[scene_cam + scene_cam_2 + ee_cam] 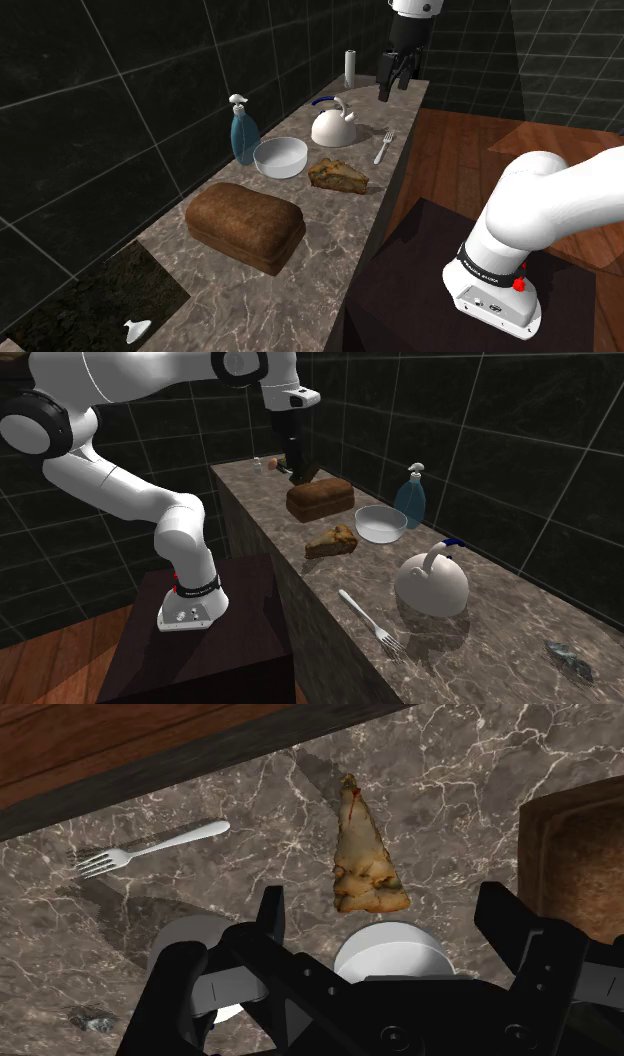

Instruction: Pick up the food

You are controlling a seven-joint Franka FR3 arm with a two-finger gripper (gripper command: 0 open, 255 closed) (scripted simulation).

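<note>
The black gripper [393,88] hangs over the marble counter [330,250], fingers [505,919] wide and empty above the pie slice [362,854]; lettering on the arm band [490,268] is too small to read.

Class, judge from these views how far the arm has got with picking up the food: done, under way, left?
Done: nothing; the pie slice and the loaf lie untouched on the counter. Under way: the open gripper hangs well above the counter, its camera looking at the slice. Left: likely descend, close on the food, lift.
</note>
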